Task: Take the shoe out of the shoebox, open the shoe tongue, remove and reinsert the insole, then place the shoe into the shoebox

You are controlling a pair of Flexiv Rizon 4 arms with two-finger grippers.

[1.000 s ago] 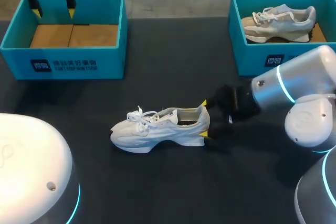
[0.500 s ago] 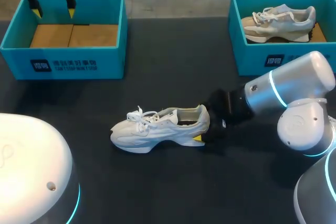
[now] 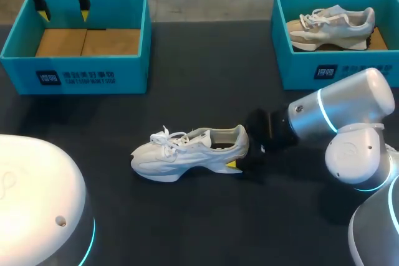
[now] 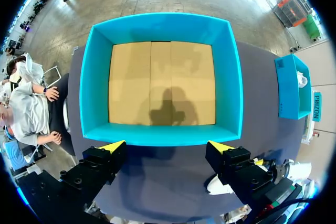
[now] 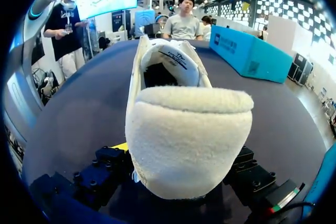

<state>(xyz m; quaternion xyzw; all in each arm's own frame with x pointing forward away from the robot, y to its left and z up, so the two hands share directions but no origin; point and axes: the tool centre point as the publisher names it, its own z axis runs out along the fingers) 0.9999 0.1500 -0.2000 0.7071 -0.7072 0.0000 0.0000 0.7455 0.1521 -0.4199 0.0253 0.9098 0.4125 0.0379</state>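
Out on the black tabletop (image 3: pixel 187 222), upright on its sole, well apart from both boxes: white lace-up sneaker (image 3: pixel 187 151), toe toward the left arm's side. At its heel, in from the right: right gripper (image 3: pixel 238 147), straddling the padded heel cup. Cannot tell whether clamped or merely around it. Far back, above the empty teal cardboard shoebox (image 3: pixel 75 76): left gripper (image 3: pixel 62 9), spread wide, holding nothing. In the second teal box (image 3: pixel 299 73): beige sneaker (image 3: pixel 330 26).

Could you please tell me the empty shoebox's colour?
The shoebox is turquoise; left wrist view shows it best.
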